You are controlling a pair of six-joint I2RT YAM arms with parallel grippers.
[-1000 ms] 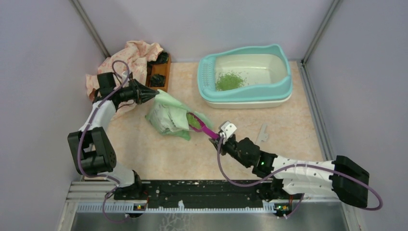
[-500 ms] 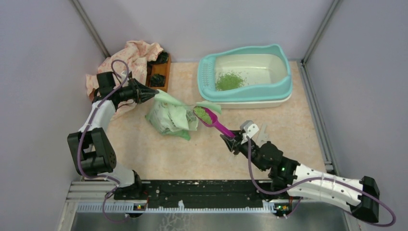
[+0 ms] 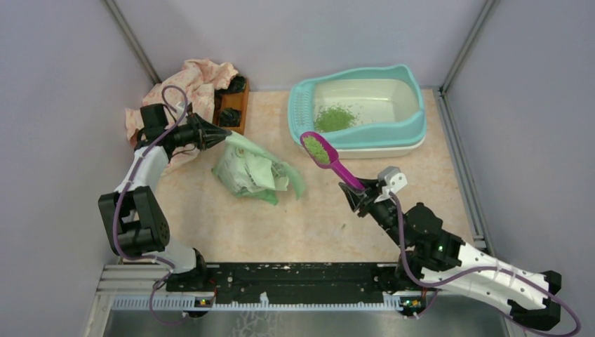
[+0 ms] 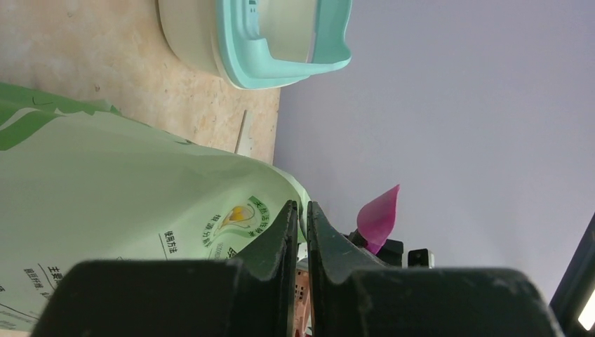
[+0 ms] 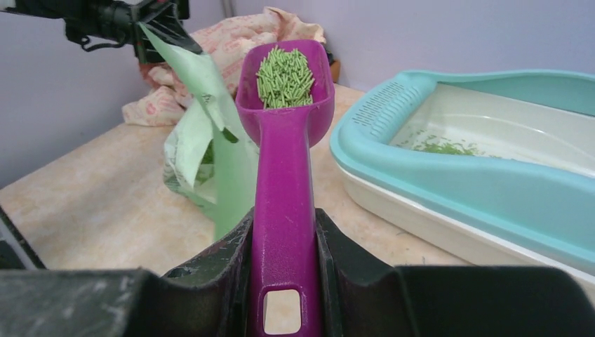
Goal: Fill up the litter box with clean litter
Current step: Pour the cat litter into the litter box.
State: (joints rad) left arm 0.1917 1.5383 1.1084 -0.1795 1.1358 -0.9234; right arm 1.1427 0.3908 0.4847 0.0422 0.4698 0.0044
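**Loaded scoop held at near left corner of litter box**

The litter box (image 3: 365,138) is set at the far right of the table (image 3: 281,225), close to the far wall. Its long axis runs left to right, with the perforated ledge at the left end. A patch of clean litter (image 3: 333,117) is seen in the left part of the basin. A second heap is carried in the bowl of the purple scoop (image 3: 330,160).

The scoop's long axis runs from near right to far left, and its bowl is pointed at the box's near left corner. The handle is clamped between the fingers of the right gripper (image 3: 365,196). The left gripper (image 3: 226,137) is nearly closed, with the upper edge of the pale green bag (image 3: 249,172) pinched in it.

The surface is a beige speckled tabletop, enclosed by plain grey walls.

Counted: one box, one scoop, one bag, two litter heaps, two arms.
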